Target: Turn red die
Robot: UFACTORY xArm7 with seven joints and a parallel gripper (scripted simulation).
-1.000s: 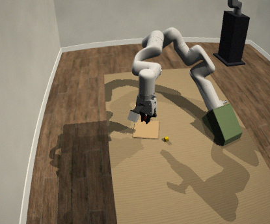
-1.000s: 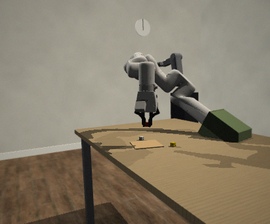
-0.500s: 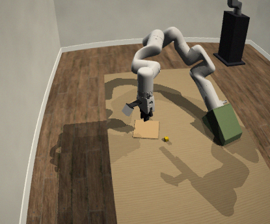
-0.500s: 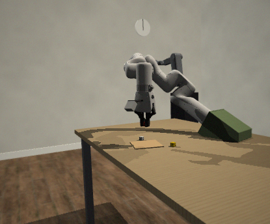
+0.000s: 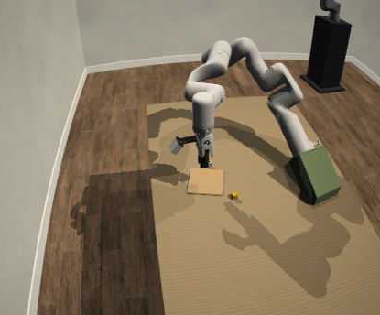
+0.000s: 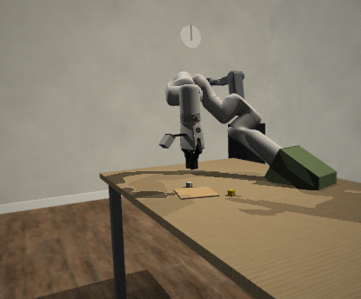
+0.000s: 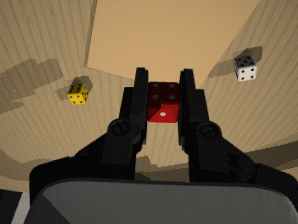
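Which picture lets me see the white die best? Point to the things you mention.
The wrist view does: the white die (image 6: 189,184) (image 7: 245,68) looks biggest there, with spots on two of its sides. The exterior view shows it tiny, behind the mat (image 5: 206,181) (image 6: 196,193) (image 7: 165,37), its spots too small to count. I can't make it out in the top view.

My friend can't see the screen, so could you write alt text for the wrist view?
A black pincer grips a red die, one white pip on its brighter face. Beyond lies a tan mat, with a yellow die left and a white die right.
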